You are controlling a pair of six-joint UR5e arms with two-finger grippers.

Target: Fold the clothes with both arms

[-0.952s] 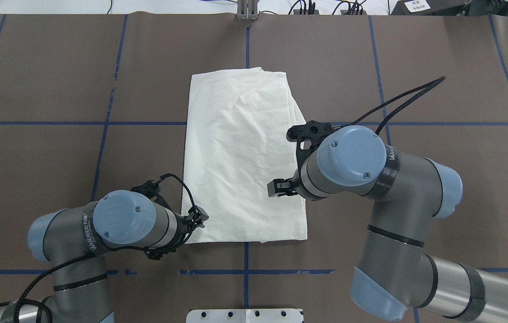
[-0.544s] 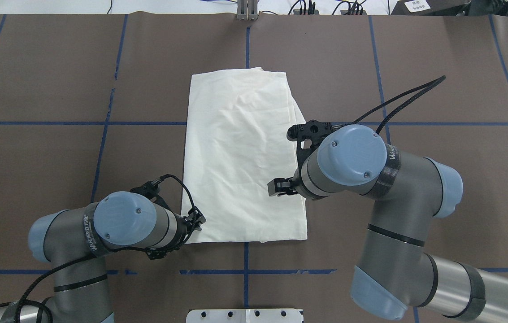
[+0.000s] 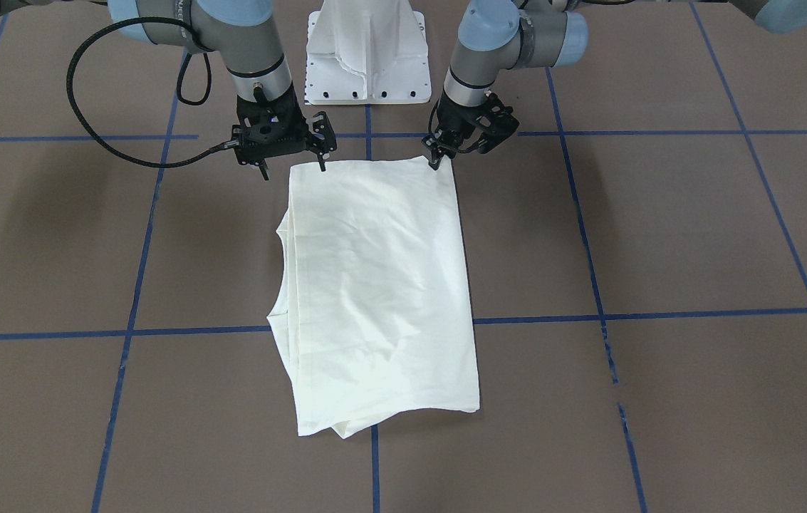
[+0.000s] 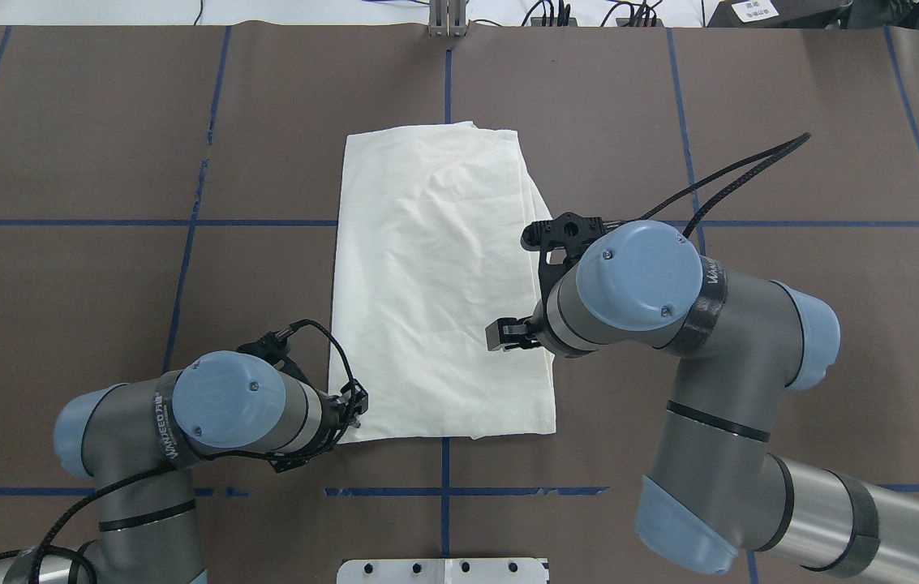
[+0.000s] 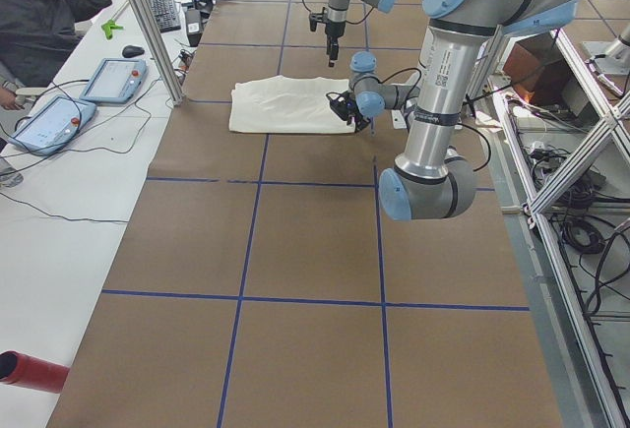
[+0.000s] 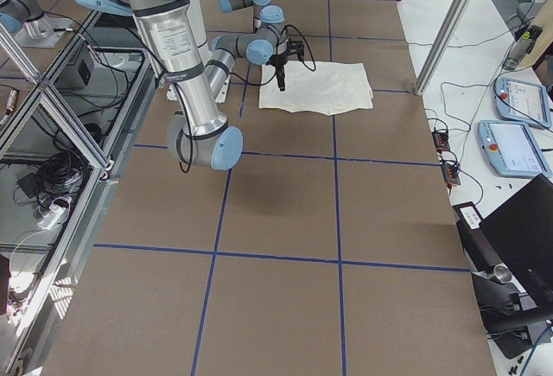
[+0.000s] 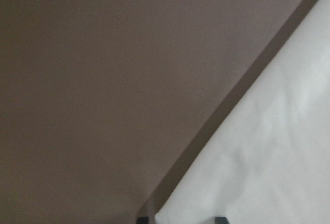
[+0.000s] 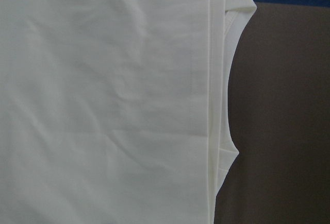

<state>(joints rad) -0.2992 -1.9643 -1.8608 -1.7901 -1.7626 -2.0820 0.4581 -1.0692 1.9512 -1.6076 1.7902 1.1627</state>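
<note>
The cream shirt [image 3: 375, 285] [image 4: 435, 284] lies folded into a long rectangle on the brown table, plain side up, with no print showing. My left gripper [image 3: 439, 158] [image 4: 355, 408] is low at the shirt's corner nearest the robot on my left. In the left wrist view its two fingertips [image 7: 147, 219] stand apart with the shirt's corner [image 7: 268, 157] between them, so it is open. My right gripper [image 3: 293, 169] [image 4: 508, 334] hovers over the other robot-side corner, fingers spread wide and holding nothing. The right wrist view shows the shirt's folded layered edge [image 8: 211, 105].
The white pedestal base [image 3: 367, 64] stands just behind the shirt's robot-side edge. Blue tape lines [image 4: 447, 81] grid the table. A person [image 5: 44, 15] sits at a side table with tablets [image 5: 113, 79], beyond an aluminium post [image 5: 148, 25].
The left arm has lowered slightly, its gripper partly closing at the shirt's near corner. The right arm has barely shifted. The shirt lies as before.
</note>
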